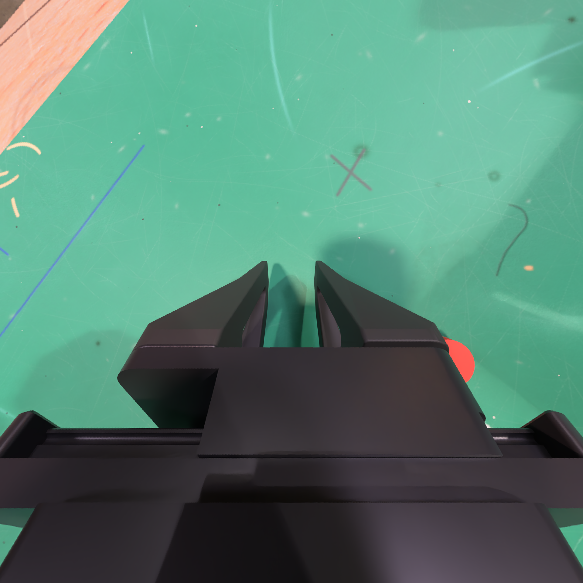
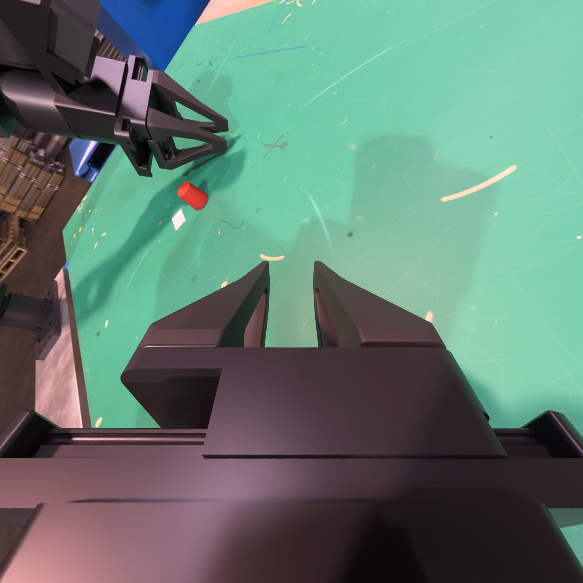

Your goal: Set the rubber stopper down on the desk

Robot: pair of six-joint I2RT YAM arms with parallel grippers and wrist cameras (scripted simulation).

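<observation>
Rubber stopper [image 2: 192, 195] stands upright on the green bench [image 2: 410, 94], left of centre in the right wrist frame. Short red cylinder, smooth and matte; long axis runs from upper left to lower right of the frame, with its flat round top face toward the upper left. Nothing grips it.

Left end effector [image 2: 225, 134] sits above and slightly right of the stopper in that frame, fingers parted with a narrow gap, empty, tips close to the bench surface. Dark angular fingers with triangular cut-outs. In the left wrist frame only a red sliver of the stopper [image 1: 462, 361] shows, at the right edge of the end effector's body, behind the fingers.

Right end effector [image 2: 291, 263] is in the lower centre of its frame, fingers apart, holding nothing, well away from the stopper.

Bench top: scuffed green mat with pale scratches, pen marks and specks. A small white scrap [image 2: 178, 219] lies just below the stopper. Bench edge runs down the left of the right wrist frame, near the stopper; open green surface spreads to the right.
</observation>
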